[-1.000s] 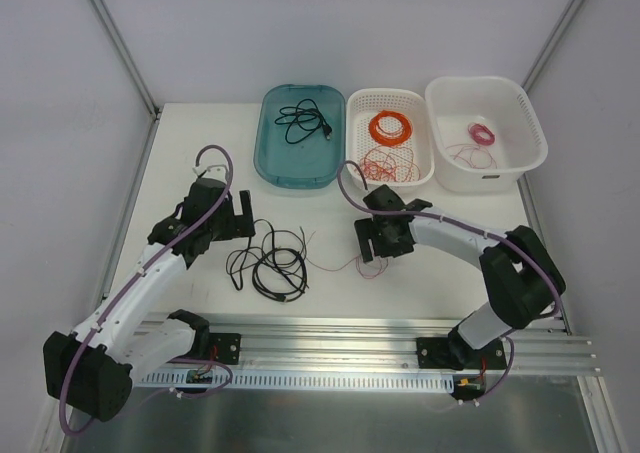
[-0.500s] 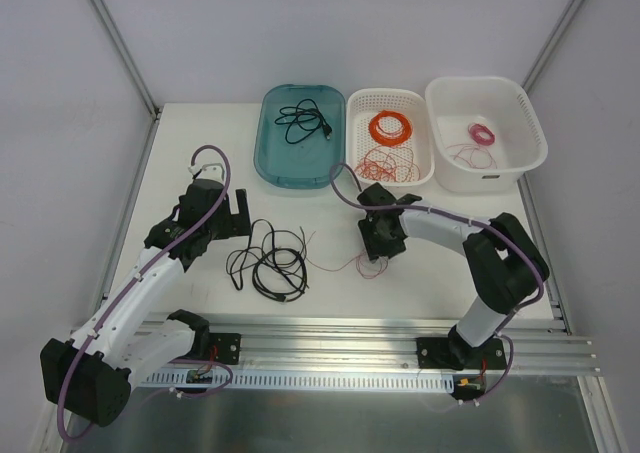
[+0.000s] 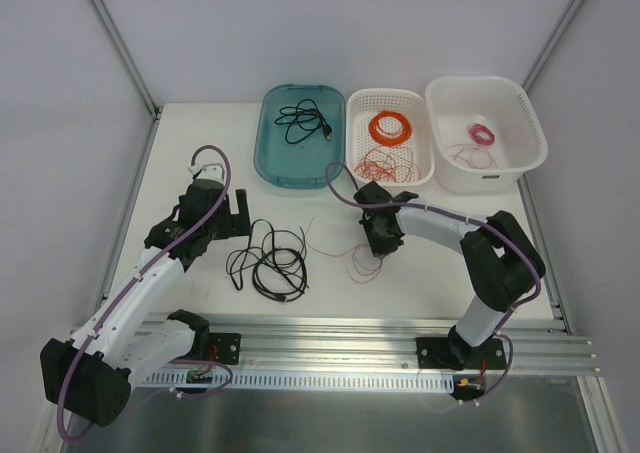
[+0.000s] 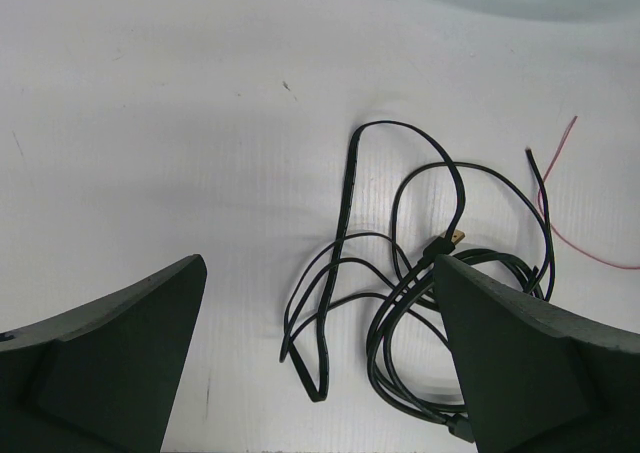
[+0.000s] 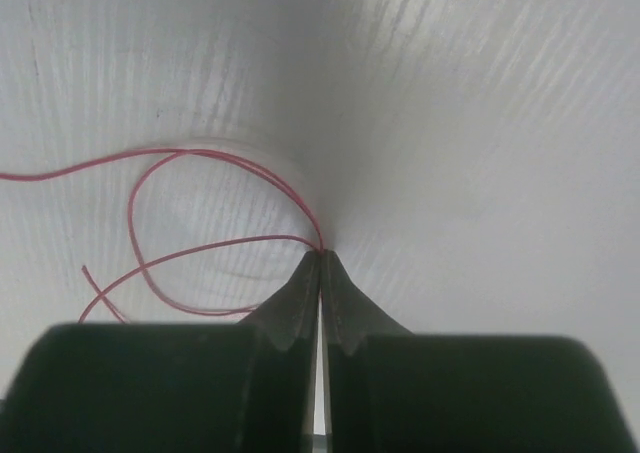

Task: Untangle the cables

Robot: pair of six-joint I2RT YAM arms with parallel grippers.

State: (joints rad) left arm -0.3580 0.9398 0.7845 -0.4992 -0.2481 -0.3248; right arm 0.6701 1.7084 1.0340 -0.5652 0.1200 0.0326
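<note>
A: You had the right gripper (image 3: 384, 239) clamped shut on the thin pinkish-red wire (image 3: 360, 261), centre of the top view. Its loops lay lower left of the fingertips, its tail running left.

B: Yes, toward the thick black cord (image 3: 272, 265), lower left of centre. Your left gripper (image 3: 240, 213), jaws wide apart, was nearer that cord, just above-left.

The left arm (image 3: 150, 273) and the right arm (image 3: 440, 228) were white with big black joints. A thin purple cable (image 3: 212, 155) ran along each arm and made a loop just behind the claw. The left claw (image 4: 320, 263) and the right claw (image 5: 320, 258) had black, pointed fingers (image 5: 290, 313).
</note>
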